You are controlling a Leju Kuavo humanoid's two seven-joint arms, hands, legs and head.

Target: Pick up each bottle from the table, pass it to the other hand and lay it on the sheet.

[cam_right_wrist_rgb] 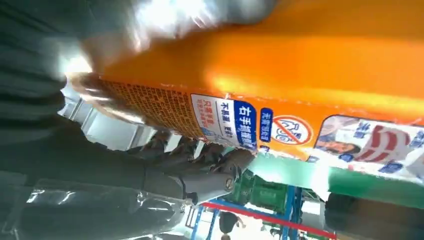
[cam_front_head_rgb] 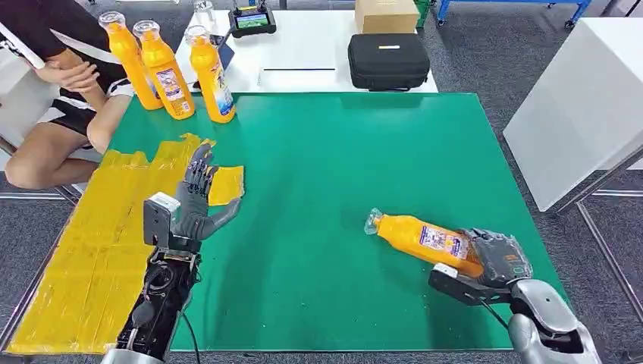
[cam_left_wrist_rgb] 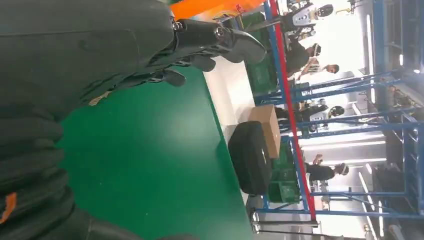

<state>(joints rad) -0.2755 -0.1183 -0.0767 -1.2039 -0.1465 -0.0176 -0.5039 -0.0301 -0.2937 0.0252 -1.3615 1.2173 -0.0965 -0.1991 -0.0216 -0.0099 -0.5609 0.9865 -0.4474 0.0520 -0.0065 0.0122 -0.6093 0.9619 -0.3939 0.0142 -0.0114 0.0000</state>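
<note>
An orange bottle (cam_front_head_rgb: 421, 237) lies on its side over the green mat (cam_front_head_rgb: 334, 174), cap pointing left, and my right hand (cam_front_head_rgb: 497, 258) grips its base end. The right wrist view shows the same bottle (cam_right_wrist_rgb: 300, 75) close up, its label (cam_right_wrist_rgb: 235, 120) against my fingers (cam_right_wrist_rgb: 200, 165). My left hand (cam_front_head_rgb: 199, 199) is raised with fingers spread over the edge of the yellow sheet (cam_front_head_rgb: 98, 243), holding nothing. In the left wrist view those fingers (cam_left_wrist_rgb: 215, 42) reach out above the mat. Three more orange bottles (cam_front_head_rgb: 170, 72) stand upright at the mat's far left corner.
A seated person (cam_front_head_rgb: 68, 83) is at the far left beside the standing bottles. Behind the mat, a white table (cam_front_head_rgb: 303, 53) carries a black case (cam_front_head_rgb: 388, 61), a cardboard box (cam_front_head_rgb: 385, 15) and a small device (cam_front_head_rgb: 252, 19). Another white table (cam_front_head_rgb: 584, 106) stands right.
</note>
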